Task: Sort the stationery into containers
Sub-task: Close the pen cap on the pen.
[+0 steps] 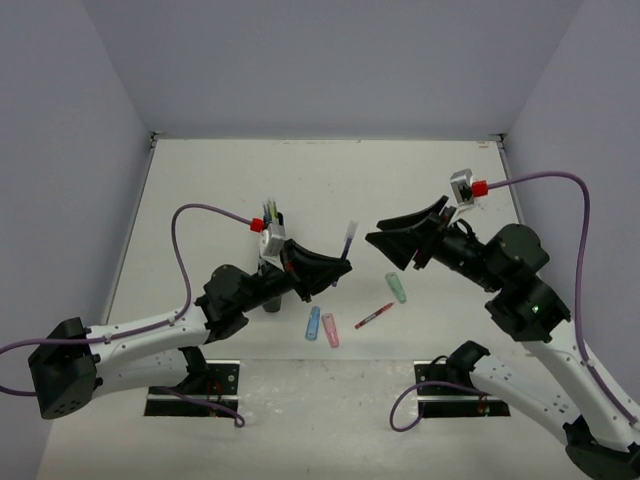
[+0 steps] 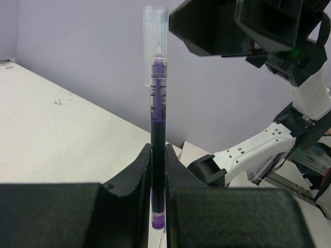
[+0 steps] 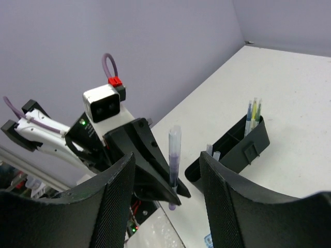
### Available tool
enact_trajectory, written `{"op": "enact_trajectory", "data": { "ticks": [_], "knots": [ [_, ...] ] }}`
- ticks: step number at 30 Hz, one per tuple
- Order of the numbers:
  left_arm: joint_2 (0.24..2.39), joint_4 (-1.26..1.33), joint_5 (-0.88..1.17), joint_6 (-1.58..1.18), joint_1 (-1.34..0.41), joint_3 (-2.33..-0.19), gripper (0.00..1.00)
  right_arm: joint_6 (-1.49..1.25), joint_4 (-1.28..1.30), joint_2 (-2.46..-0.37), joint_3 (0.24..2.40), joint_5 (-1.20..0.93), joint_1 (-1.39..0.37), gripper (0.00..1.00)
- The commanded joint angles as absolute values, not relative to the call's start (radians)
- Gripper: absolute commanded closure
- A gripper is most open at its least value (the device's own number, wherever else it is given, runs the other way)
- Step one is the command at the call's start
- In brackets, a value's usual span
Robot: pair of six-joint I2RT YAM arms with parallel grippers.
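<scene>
A purple pen (image 1: 346,243) with a clear cap stands upright in my left gripper (image 1: 338,268), which is shut on its lower barrel (image 2: 156,103); the jaws (image 2: 158,170) press both sides. My right gripper (image 1: 385,243) hangs open just right of the pen, nothing between its fingers (image 3: 116,206); the pen (image 3: 174,157) shows beyond the gap. The black organiser (image 3: 232,150) stands behind the left gripper, with blue and yellow pens (image 3: 252,114) in its far compartment. It is half hidden by the left arm in the top view (image 1: 272,222).
Loose on the table below the grippers lie a chunky blue piece (image 1: 313,323), a pink piece (image 1: 330,330), a red pen (image 1: 374,316) and a green piece (image 1: 397,288). Grey walls close the table's back and sides.
</scene>
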State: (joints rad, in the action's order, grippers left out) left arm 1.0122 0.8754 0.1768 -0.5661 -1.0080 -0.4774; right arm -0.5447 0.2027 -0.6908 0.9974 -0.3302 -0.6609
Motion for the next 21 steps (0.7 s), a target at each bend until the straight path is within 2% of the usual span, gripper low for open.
{"op": "enact_trajectory", "data": {
  "ticks": [1, 16, 21],
  "knots": [
    [1.030, 0.948, 0.178, -0.575, -1.008, -0.476, 1.00, -0.587, 0.184, -0.750, 1.039, -0.253, -0.663, 0.47],
    [1.065, 0.918, 0.160, -0.568, -1.009, -0.492, 1.00, -0.624, 0.141, -0.805, 1.021, -0.297, -0.666, 0.57],
    [1.074, 0.905, 0.156, -0.566, -1.009, -0.506, 1.00, -0.630, 0.123, -0.822, 1.009, -0.312, -0.667, 0.66]
  ]
}}
